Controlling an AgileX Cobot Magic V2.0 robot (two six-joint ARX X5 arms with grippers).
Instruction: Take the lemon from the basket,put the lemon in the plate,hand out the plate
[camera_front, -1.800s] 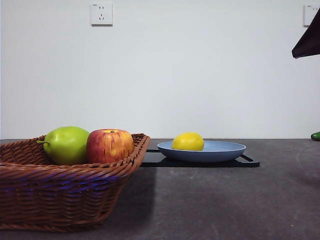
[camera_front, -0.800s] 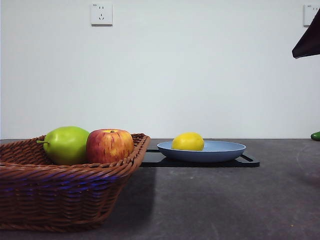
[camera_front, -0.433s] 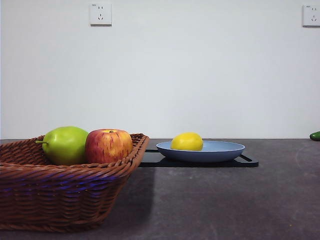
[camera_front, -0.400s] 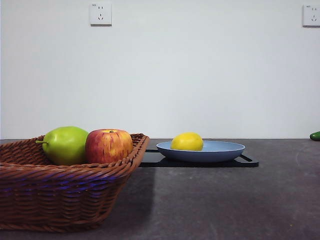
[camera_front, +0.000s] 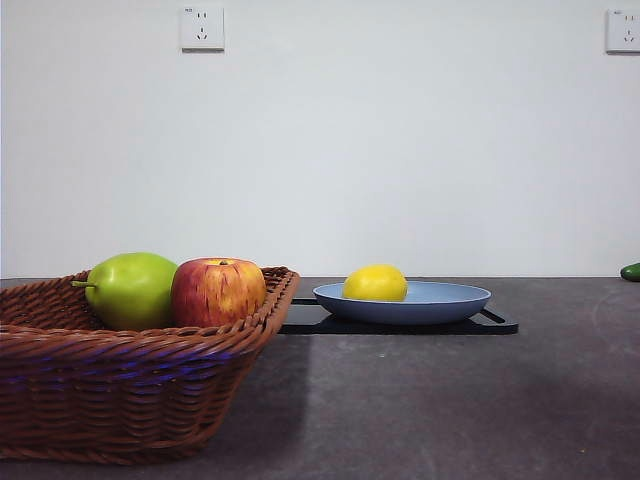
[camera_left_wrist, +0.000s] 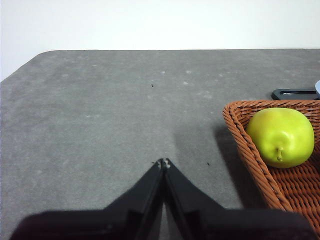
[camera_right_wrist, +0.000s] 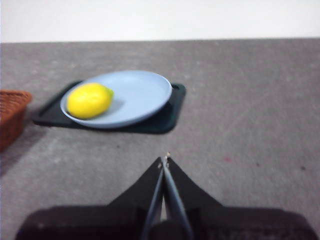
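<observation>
- Change since earlier frames: the dark arm tip formerly at the front view's top right corner is gone; no arm shows in that view now. The fruit, basket, plate and tray sit as before.
- Left gripper (camera_left_wrist: 163, 162): jaws pressed together to a point, holding nothing, hovering over bare grey table (camera_left_wrist: 100, 110).
- Basket (camera_front: 130, 385): brown wicker, just beside the left gripper on its right side; cut off by the frame edge in both the front and left wrist views, so its full outline is not seen.
- Green pear (camera_front: 132, 289): lies in the basket, against the wall nearest the left gripper.
- Red-yellow apple (camera_front: 218, 291): touching the pear in the front view; outside the left wrist picture.
- Black tray (camera_front: 498, 322): flat under the plate; only a corner of it shows beyond the basket in the left wrist view.
- Plate (camera_front: 450, 298): light blue, resting on the tray, ahead of the right gripper and to its left, well apart.
- Lemon (camera_front: 375, 283): lies in the plate, on the side toward the basket; slightly blurred in the right wrist view.
- Right gripper (camera_right_wrist: 164, 161): jaws closed together, empty, above bare table short of the tray.
- Green object (camera_front: 631, 271): at the front view's right edge, cut off; cannot be identified.
</observation>
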